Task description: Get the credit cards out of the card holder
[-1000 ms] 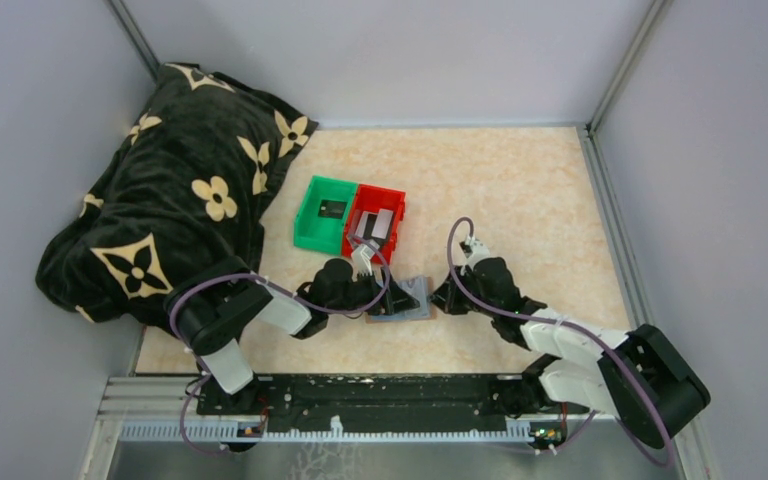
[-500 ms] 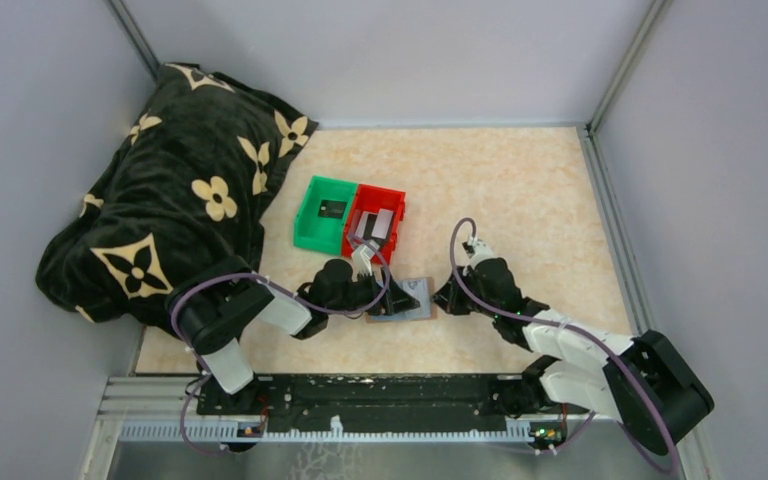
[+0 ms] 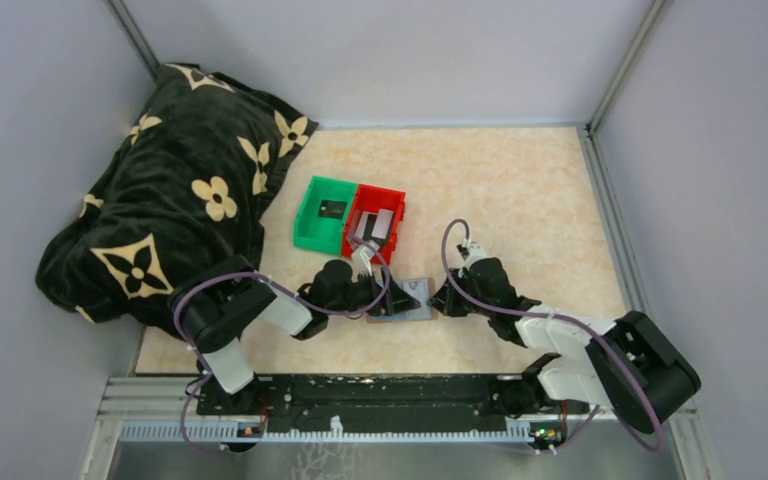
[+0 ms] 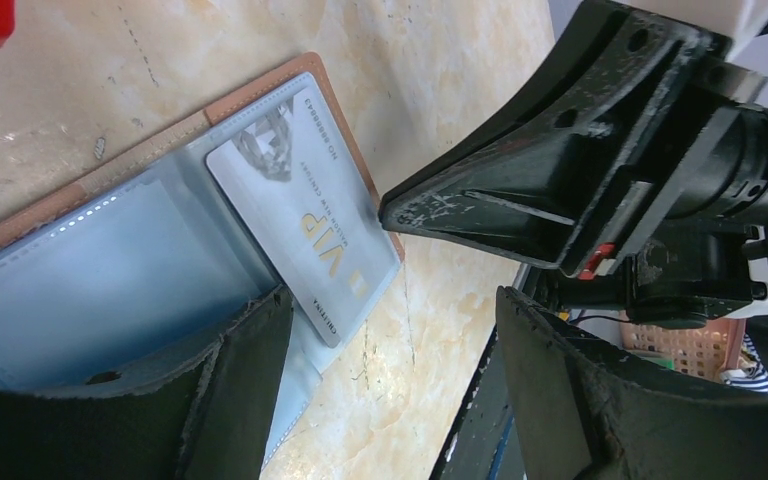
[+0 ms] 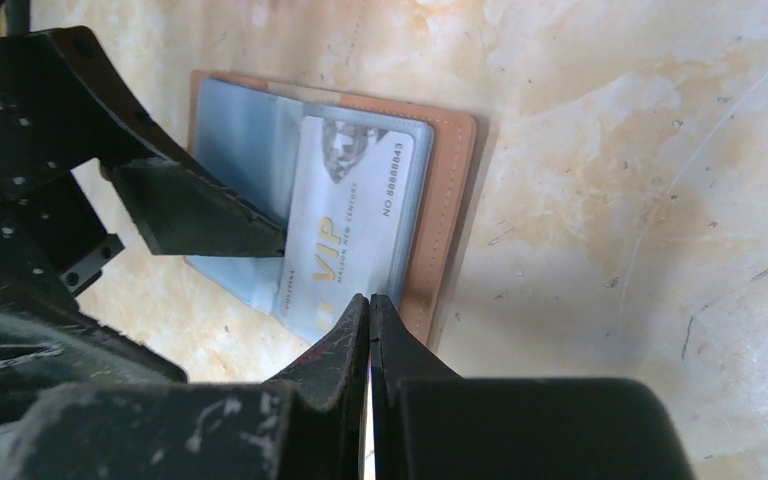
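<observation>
- The card holder (image 3: pixel 418 306) lies open and flat on the worktop (image 3: pixel 530 190), just at 6 o'clock of the red bin (image 3: pixel 397 200), with its pale blue lining up and a tan border round it
- A silver card (image 5: pixel 350 215) marked VIP sits in the clear pocket on the holder's 3 o'clock half, slanted against the holder's edges
- The left end effector (image 3: pixel 401 297) reaches in from 9 o'clock with its jaws wide apart and nothing between them; one finger (image 5: pixel 200 215) rests on the blue lining just beside the silver card
- The right end effector (image 5: pixel 368 300) comes in from 3 o'clock, jaws closed tight together, its tips at the card's outer corner where it meets the tan border; whether the card is pinched between them cannot be told
- A green bin (image 3: pixel 310 220) touches the red bin on its 9 o'clock side; a dark card (image 3: pixel 332 209) lies in the green one, a grey card (image 3: pixel 378 226) in the red one
- A black blanket (image 3: pixel 160 200) with cream flowers is heaped at 10 o'clock of the worktop
</observation>
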Robot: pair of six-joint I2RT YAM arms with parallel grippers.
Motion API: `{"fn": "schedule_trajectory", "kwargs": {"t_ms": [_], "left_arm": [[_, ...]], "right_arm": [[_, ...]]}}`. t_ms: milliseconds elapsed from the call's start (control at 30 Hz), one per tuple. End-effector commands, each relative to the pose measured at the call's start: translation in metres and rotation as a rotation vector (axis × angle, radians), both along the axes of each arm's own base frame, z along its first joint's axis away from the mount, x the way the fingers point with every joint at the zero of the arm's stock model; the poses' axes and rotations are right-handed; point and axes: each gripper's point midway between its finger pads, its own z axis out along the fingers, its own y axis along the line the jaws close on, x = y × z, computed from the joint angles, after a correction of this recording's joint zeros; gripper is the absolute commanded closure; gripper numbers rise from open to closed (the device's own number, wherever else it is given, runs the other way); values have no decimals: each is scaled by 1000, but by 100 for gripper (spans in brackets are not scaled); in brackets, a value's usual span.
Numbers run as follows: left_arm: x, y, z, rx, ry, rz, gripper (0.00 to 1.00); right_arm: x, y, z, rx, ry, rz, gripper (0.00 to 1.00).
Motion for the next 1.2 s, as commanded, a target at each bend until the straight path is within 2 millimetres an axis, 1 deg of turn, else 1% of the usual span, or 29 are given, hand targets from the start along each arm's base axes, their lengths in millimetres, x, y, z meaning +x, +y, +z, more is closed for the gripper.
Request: {"fn": "schedule_trajectory", "kwargs": {"t_ms": [0,167,300,467,567,633,700,1033,1167], "left_arm": [[-11,7,-16,39,38,-15,19],[-11,9,-16,42,34,-12,19],[-11,9,-12,26,30,-4,19],[-7,9,-9,12,20,17,21],[-5,9,-8,-2,21,32,24],[-4,10,-2,-35,14,48,29],[-1,10,6,-72,2,67,31],[10,-2,37,-165,-59,77,34],[12,-6,32,-145,-53,67,34]], "right_arm": [[12,9,6,41,-43,2,100],[8,5,-6,24,-24,-6,100],[5,3,-13,17,-9,-9,100],[-1,7,-18,51,14,5,100],[-5,9,-21,72,33,11,100],[-9,8,-24,77,45,11,100],[-12,7,-26,83,53,9,100],[-18,5,-30,86,75,8,100],[-19,5,-30,88,74,8,100]]}}
